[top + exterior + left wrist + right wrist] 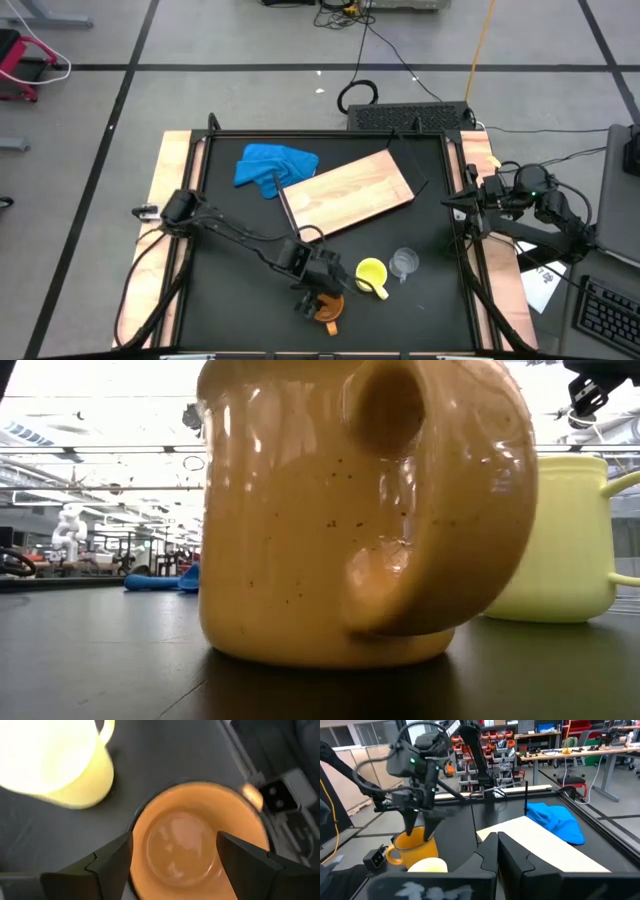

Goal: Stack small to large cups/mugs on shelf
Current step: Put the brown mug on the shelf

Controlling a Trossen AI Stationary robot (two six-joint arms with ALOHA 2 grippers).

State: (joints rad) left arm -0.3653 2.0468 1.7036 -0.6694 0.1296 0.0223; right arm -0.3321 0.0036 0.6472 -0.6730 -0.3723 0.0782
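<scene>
High view: the left gripper [325, 298] hangs directly over the glossy orange-brown handled mug [329, 312] at bottom centre. Left wrist view: its fingers [112, 862] stand spread, straddling the rim, one inside. Right gripper [495, 851] waits pressed together at right edge.

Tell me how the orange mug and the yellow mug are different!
The orange mug is bigger than the yellow mug. The orange mug is speckled orange-brown; the yellow mug is plain pale yellow. The left gripper stands open around the orange mug's rim, one finger inside; nothing touches the yellow mug. Both stand upright on the black table and have handles.
</scene>
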